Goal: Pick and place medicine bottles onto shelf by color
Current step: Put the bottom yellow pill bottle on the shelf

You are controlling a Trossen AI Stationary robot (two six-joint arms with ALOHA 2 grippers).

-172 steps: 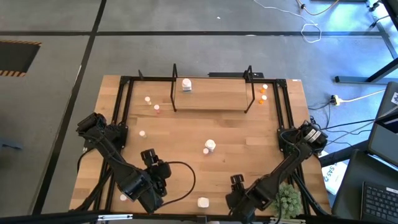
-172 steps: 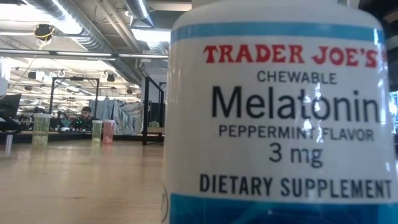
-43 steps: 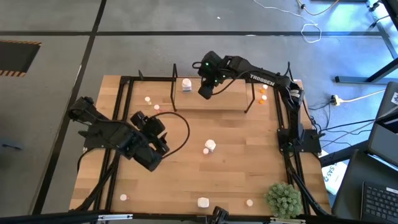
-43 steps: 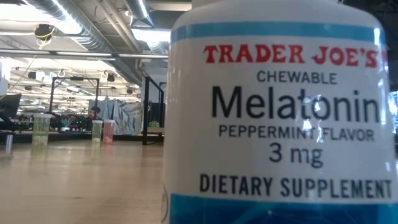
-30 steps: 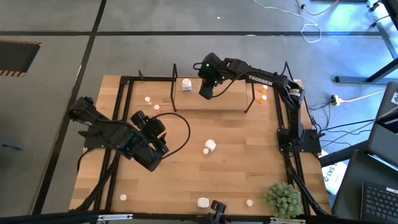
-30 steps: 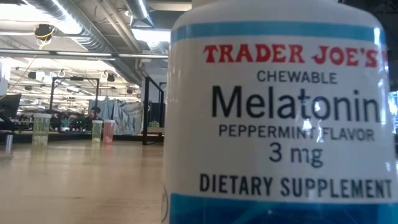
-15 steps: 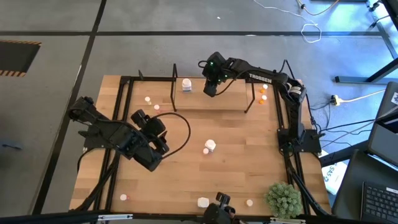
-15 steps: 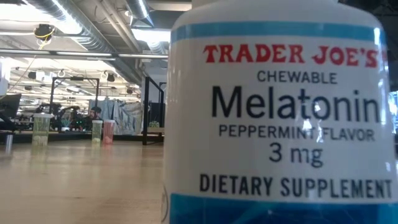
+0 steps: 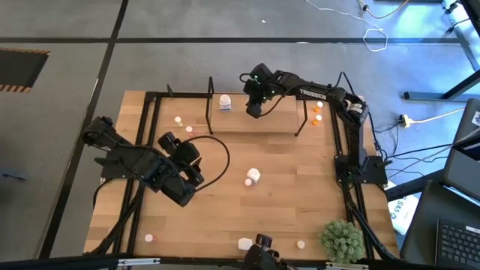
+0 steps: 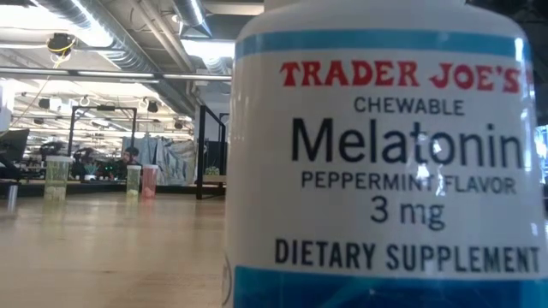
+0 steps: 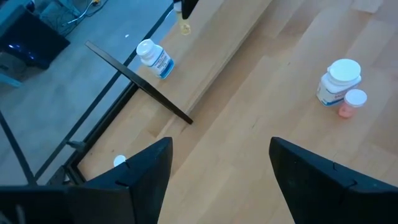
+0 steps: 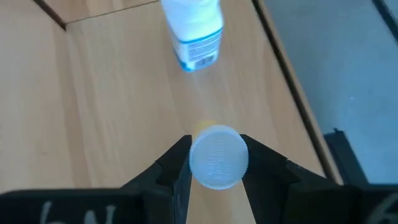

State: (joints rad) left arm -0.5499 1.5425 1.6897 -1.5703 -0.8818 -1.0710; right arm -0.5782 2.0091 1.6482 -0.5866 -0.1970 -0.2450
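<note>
Small white-capped medicine bottle (image 12: 217, 157) sits clamped in the right gripper (image 12: 214, 163), over the black-framed shelf's pale base (image 12: 112, 93); a chunky white bottle (image 12: 191, 28) stands just ahead. Left gripper (image 11: 217, 165) gapes empty.

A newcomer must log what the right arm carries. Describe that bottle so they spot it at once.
Start at the shelf along the table's far edge, where a white bottle with a blue label stands near its left end. Just right of that, the right gripper hangs over the shelf, shut on a small bottle. Unlike its chunkier white neighbour, this one has a ribbed white cap and a yellowish body.
</note>
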